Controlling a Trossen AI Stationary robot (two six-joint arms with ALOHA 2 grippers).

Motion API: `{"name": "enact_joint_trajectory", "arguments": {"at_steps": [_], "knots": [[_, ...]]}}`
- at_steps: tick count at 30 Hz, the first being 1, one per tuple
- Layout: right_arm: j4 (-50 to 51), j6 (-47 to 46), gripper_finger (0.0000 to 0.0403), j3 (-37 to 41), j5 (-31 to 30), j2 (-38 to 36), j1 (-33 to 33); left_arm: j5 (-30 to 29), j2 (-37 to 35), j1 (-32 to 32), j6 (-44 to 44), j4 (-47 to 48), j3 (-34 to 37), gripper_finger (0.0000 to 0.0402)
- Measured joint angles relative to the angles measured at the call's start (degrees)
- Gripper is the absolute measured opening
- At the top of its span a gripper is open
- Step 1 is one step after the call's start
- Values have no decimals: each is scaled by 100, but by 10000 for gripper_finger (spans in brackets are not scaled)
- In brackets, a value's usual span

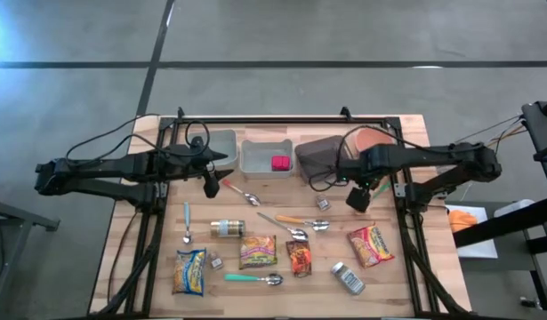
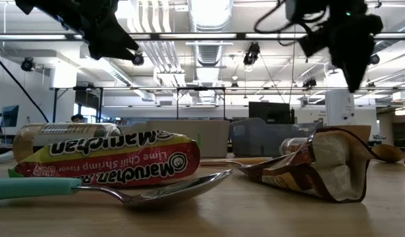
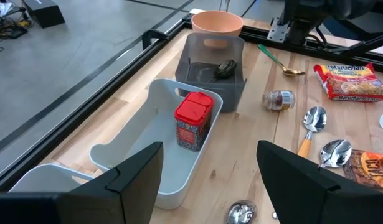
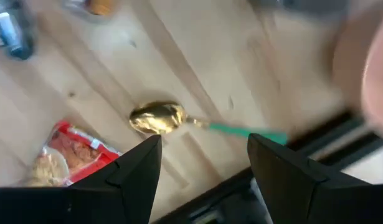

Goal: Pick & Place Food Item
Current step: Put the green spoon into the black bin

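Hovering above table, your left gripper [image 1: 210, 184] has fingers [image 3: 135, 171] spread, nothing between them. Your right gripper [image 1: 357, 197] also hangs over table, fingers apart, empty. Below it: gold spoon with green handle [image 4: 155, 118], red noodle packet [image 1: 371, 245] nearby. White bin [image 3: 147, 146] near left gripper holds upright red-lidded tin [image 3: 192, 121]; grey bin [image 3: 213, 78] beside it, peach bowl [image 3: 217, 23] beyond. Food packets lie on wooden table [image 1: 406, 276], untouched: yellow packet [image 1: 190, 270], Maruchan shrimp packet [image 2: 113, 160], brown packet [image 1: 299, 257].
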State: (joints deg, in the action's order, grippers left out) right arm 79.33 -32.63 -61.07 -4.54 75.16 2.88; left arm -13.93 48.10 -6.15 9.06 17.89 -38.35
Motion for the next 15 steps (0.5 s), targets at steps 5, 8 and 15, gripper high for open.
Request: {"name": "enact_joint_trajectory", "arguments": {"at_steps": [5,8,15], "knots": [[-71,-3129,237,689,-292,-480,-24,-2,0,0,-1,0,0,262],[-301,-4269,237,1027,-207,-731,-92,-4,0,0,-2,-1,0,262],[-1082,-5965,237,1624,-120,-1079,-92,-15,0,0,-1,-20,0,262]]}}
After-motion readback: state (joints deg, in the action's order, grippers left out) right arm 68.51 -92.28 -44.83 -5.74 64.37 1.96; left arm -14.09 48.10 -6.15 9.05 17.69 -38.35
